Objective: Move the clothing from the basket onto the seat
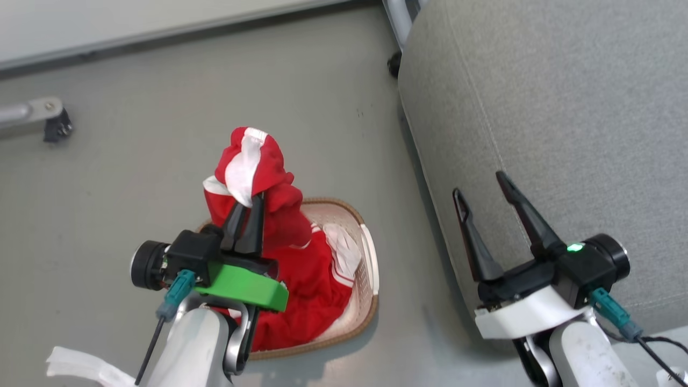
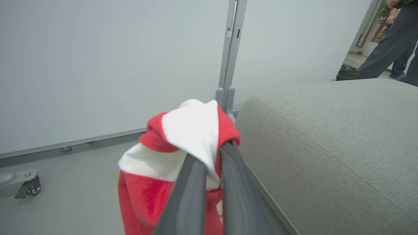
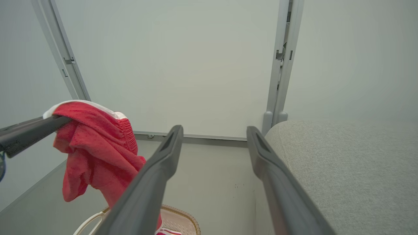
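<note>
With jaws clamped on the clothing [image 1: 301,274], the left gripper [image 1: 248,207] holds it half out of the basket [image 1: 371,269] for transfer to the seat [image 1: 564,107]; the right gripper [image 1: 478,184] has its jaws apart.

**Grey floor carries the basket and the seat**

The floor [image 1: 301,97] is smooth, plain grey, with a few small dark specks near its middle. The basket [image 1: 371,269] stands directly on it, cream-white with a brown woven-look rim, and throws a soft shadow toward the lower edge of the head view. Near the basket, on the robot's right, the large grey seat [image 1: 564,134] stands on the floor, with a narrow strip of bare floor between the two. At the far left a metal foot [image 1: 32,110] with a black wheel [image 1: 56,128] rests on the floor. A dark caster [image 1: 394,63] sits at the seat's far corner. Pale wall panels [image 1: 134,21] meet the floor along its far edge
</note>
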Tool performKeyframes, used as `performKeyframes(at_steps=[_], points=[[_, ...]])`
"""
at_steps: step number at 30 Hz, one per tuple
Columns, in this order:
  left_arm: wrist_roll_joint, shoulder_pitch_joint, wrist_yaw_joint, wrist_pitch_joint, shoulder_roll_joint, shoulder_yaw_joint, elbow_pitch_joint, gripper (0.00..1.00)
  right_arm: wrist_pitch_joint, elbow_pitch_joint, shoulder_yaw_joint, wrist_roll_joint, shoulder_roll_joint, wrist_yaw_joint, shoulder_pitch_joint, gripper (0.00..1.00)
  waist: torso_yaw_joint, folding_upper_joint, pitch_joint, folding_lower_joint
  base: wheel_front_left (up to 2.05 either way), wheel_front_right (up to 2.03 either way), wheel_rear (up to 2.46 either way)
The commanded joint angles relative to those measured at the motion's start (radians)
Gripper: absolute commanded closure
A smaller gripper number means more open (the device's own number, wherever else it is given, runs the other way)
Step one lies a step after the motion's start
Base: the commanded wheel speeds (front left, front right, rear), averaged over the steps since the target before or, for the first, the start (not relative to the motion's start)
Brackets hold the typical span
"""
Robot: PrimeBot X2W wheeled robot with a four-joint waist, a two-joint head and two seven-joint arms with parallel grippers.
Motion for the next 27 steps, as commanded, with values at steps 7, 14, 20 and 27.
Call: performKeyframes(at_steps=[7, 14, 20, 27], points=[[0.038, 0.044, -0.007, -0.001, 0.003, 0.021, -0.089, 1.00, -0.003, 0.015, 0.028, -0.001, 0.008, 0.000, 0.062, 0.00, 0.009, 0.0000, -0.140, 0.0001, 0.00, 0.00, 0.00], [0.048, 0.044, -0.009, 0.000, 0.003, 0.010, -0.168, 1.00, -0.003, 0.001, 0.089, 0.027, 0.008, 0.000, 0.061, 0.00, 0.000, 0.0000, -0.157, 0.0001, 0.00, 0.00, 0.00], [0.052, 0.018, -0.016, 0.000, 0.003, -0.039, -0.208, 1.00, -0.003, -0.027, 0.211, 0.081, -0.018, 0.000, 0.007, 0.00, -0.004, 0.0000, -0.145, 0.0001, 0.00, 0.00, 0.00], [0.052, -0.019, -0.025, 0.000, 0.003, -0.110, -0.219, 1.00, -0.003, 0.003, 0.291, 0.113, -0.025, 0.000, -0.074, 0.00, 0.005, 0.0000, -0.140, 0.0001, 0.00, 0.00, 0.00]])
